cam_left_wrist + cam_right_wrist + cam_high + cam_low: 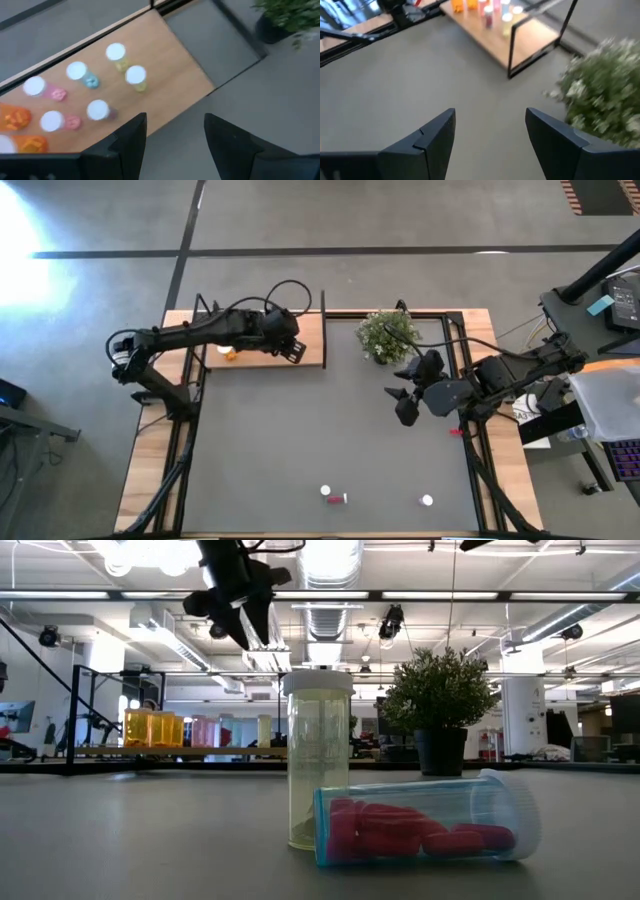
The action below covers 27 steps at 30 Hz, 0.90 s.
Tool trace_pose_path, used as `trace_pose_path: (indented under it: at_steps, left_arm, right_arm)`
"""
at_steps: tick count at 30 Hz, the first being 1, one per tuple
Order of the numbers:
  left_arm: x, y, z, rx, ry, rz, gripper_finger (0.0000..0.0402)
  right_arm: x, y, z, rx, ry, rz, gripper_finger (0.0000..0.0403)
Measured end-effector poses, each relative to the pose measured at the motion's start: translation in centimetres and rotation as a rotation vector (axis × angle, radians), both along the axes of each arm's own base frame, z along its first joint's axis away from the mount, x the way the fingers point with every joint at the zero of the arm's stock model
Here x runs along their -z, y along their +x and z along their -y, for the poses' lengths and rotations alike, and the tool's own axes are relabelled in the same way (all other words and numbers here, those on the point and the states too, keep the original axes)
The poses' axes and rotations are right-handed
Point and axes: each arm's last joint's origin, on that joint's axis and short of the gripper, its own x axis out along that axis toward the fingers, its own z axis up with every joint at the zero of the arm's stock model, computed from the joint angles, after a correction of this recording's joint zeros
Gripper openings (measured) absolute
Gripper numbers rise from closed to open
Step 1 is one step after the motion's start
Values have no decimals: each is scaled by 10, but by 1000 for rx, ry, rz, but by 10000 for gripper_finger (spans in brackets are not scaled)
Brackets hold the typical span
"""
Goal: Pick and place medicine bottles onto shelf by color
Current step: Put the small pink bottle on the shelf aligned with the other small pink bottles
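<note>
Red-filled bottle (425, 825) lies beside an upright yellow bottle (318, 760) on the table (120, 840).

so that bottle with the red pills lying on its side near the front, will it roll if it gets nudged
Probably, yes. The bottle lies flat on the mat, and its round clear wall would let it roll sideways. The wider white cap may make it curve. It looks partly filled, so likely light and easily shoved.

Light-brown shelf (165, 60), orange, pink, yellow bottles (125, 75) (white caps), green plant (385, 335), grey mat (320, 430)
</note>
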Motion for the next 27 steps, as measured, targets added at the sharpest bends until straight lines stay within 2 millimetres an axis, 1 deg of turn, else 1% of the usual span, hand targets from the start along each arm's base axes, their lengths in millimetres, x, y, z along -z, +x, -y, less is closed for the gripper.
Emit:
trace_pose_path:
  at_steps: [9,13,17,21,27]
  left_arm:
    - [-1,8,21,32,-15,50,183]
    - [-1,11,37,61,-31,69,183]
    - [-2,16,58,120,-40,102,183]
    - [-7,24,82,210,-55,190,183]
    - [-15,31,114,323,-77,309,183]
  right_arm:
    - [5,-4,-2,-16,139,-65,231]
    - [6,-5,-5,-43,281,-97,231]
    - [8,-6,-12,-86,432,-145,231]
    - [12,-7,-26,-132,547,-212,231]
    - [25,-19,-61,-171,569,-355,231]
